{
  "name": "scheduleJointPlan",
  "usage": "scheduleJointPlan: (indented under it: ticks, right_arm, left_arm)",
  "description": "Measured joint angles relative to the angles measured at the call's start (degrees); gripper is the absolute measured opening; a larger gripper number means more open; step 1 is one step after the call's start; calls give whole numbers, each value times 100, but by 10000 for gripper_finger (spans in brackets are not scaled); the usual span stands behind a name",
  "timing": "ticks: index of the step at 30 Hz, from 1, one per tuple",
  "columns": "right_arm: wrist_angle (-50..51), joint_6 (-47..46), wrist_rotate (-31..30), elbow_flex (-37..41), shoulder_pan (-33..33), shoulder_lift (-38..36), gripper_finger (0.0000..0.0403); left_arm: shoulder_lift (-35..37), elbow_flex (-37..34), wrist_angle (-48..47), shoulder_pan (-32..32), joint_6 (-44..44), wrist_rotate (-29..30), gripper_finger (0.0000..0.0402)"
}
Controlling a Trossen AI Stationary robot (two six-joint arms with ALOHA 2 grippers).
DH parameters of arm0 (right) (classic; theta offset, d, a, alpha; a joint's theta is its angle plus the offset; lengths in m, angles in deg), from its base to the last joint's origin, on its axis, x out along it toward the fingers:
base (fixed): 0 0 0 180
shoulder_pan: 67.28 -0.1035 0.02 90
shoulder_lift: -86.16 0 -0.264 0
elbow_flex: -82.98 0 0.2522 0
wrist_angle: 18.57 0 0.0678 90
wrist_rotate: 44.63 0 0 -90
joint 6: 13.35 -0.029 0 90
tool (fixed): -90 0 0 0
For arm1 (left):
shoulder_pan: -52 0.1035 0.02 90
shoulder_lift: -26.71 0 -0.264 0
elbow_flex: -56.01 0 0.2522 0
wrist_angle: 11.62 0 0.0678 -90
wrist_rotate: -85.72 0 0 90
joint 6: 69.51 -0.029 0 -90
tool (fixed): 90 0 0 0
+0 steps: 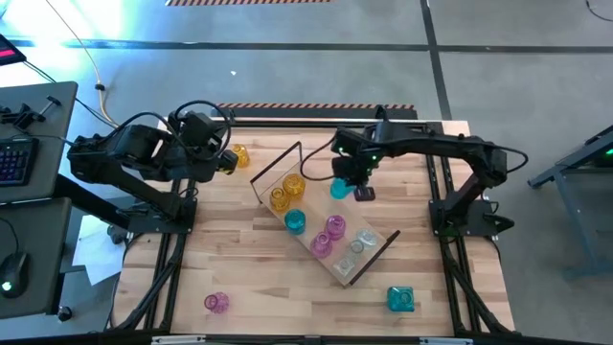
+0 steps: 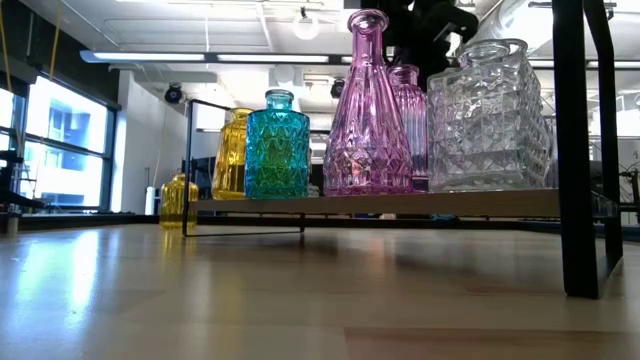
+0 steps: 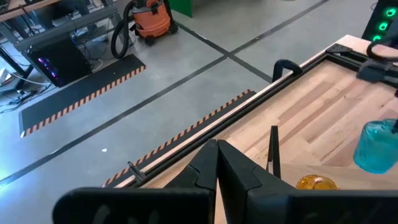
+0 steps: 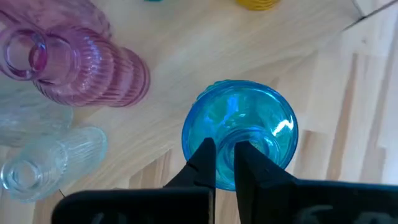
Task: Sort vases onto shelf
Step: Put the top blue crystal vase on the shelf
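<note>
The tabletop [image 1: 239, 278] carries the shelf [image 1: 375, 251], set diagonally mid-table with seven vases on it. Our right hand [image 4: 224, 163] pinches the rim of a blue vase [image 4: 239, 127] just off the shelf's far edge. We should keep it upright and set it in the gap without nudging its neighbours. Our left hand [image 3: 216, 169], pressed together, waits far left.

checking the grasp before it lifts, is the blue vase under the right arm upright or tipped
Upright. The right wrist view looks straight down into the blue vase's round mouth, and the right gripper's jaws pinch its rim. Whether it rests on the table cannot be told.
</note>
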Motion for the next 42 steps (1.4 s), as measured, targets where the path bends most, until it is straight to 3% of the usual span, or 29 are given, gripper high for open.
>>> scheduleJointPlan:
  ticks: [12, 36, 42]
  right_arm:
    - [-252, 286, 103, 0, -302, 501, 1]
    - [-791, 217, 529, -11, -415, 663, 1]
    - [-882, 263, 507, -11, -415, 674, 34]
  left_arm:
    - [-224, -4, 90, 0, 33, -19, 0]
    - [-320, -2, 131, 0, 37, -8, 0]
    - [-320, -2, 129, 2, 37, 12, 0]
